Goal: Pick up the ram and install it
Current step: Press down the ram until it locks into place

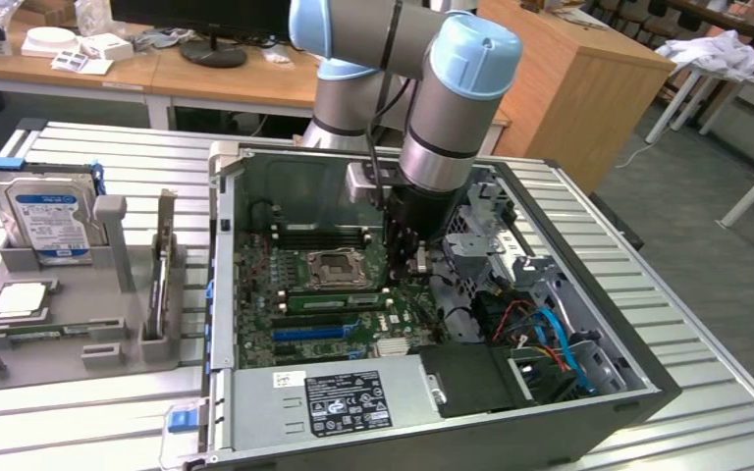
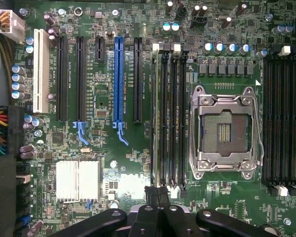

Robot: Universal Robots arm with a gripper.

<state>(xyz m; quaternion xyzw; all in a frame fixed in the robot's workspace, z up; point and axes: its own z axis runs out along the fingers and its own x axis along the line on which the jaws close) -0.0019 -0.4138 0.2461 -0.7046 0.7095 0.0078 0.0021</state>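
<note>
The fingers (image 1: 411, 259) hung low inside the open computer case (image 1: 613, 388), pressed together with no gap between them and gripping nothing that could be seen. In the wrist view the closed fingers (image 2: 153, 198) pointed at the near end of a bank of 4 dark memory slots (image 2: 168, 118) beside the empty processor socket (image 2: 226, 131).

In the exterior view, a long green strip that read as the ram (image 1: 331, 299) lay in that slot bank, on the near side of the processor socket (image 1: 335, 267). It stood on its long edge, seated low against the motherboard. Its long axis ran across the exterior view from left to right, parallel to the socket's near side. The fingers stood at its end towards the exterior view's right; whether they touched it could not be told. In the wrist view the slots ran straight away from the fingertips, and which slot carried the stick could not be made out.

On the slatted counter (image 1: 102, 147), well apart on the exterior view's left, a grey tray (image 1: 76, 339) held a hard drive (image 1: 43, 211).
</note>
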